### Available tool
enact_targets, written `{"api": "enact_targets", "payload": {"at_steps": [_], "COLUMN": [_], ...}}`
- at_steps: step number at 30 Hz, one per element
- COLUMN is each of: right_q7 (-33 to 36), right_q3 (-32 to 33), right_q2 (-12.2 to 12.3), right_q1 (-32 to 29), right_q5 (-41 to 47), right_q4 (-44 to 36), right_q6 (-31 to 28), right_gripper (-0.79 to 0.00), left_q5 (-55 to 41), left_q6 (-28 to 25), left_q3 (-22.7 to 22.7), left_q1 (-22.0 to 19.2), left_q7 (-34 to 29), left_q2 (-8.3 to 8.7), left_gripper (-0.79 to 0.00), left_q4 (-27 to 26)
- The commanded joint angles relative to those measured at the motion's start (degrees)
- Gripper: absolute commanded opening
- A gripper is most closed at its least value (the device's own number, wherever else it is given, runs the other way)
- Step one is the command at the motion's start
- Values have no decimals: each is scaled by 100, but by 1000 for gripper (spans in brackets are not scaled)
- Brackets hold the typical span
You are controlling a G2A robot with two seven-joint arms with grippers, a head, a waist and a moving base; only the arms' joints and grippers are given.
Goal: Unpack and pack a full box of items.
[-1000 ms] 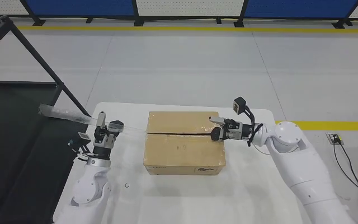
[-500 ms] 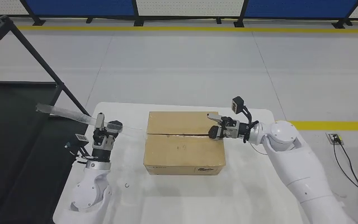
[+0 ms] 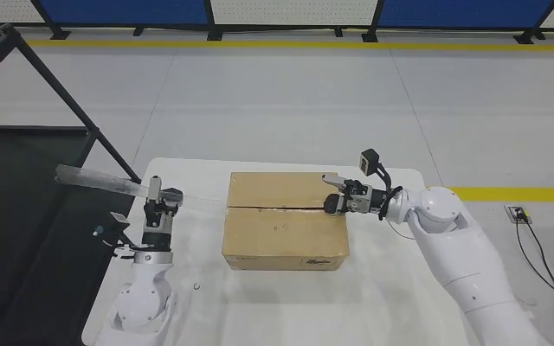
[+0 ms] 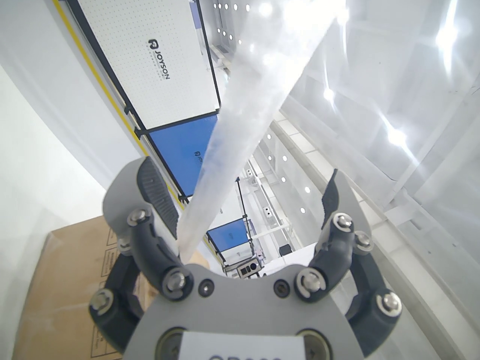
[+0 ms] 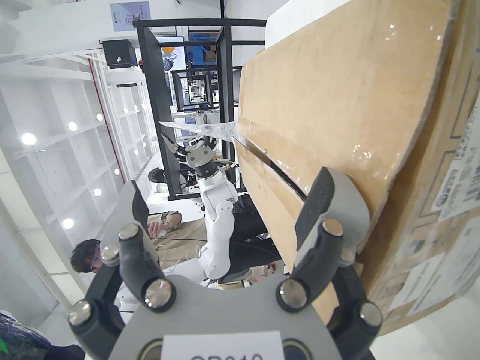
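From above: closed brown cardboard box (image 3: 286, 221) mid-way on the white surface (image 3: 389, 285), between left gripper (image 3: 154, 197) and right gripper (image 3: 334, 192); long clear tape strip (image 3: 95, 179) running from its seam leftward past the surface's edge. At the left wrist: fingers (image 4: 157, 192) spread, clamping nothing, yet tape clinging to one pad. At the right wrist: fingers spread too, one just beside the box's end seam, contact unclear. Probably stiff and weighty when full; best taken at the flap edges. Tape limp, light, sticky.
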Motion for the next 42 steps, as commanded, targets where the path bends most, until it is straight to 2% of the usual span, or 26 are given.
{"api": "enact_targets", "payload": {"at_steps": [1, 14, 22, 31, 42], "right_q7": [13, 43, 57, 63, 32], "right_q3": [-6, -94, -128, -165, -144], "right_q2": [-2, -41, -62, -86, -91], "right_q1": [11, 110, 164, 207, 183], "right_q5": [0, 4, 22, 38, 67], "right_q4": [5, 118, 195, 269, 286], "right_q6": [-6, -32, -47, -68, -81], "right_gripper": [0, 0, 0, 0, 0], "left_q5": [141, 732, 748, 930, 1143], "left_q6": [-2, 230, 276, 225, 321], "left_q3": [-20, -97, -192, -215, -137], "left_q1": [65, 322, 480, 740, 691], "left_q7": [192, 855, 892, 917, 869], "left_q2": [-14, -93, -129, -168, -228], "left_gripper": [0, 0, 0, 0, 0], "left_q4": [-37, 49, -33, -485, -905]}}
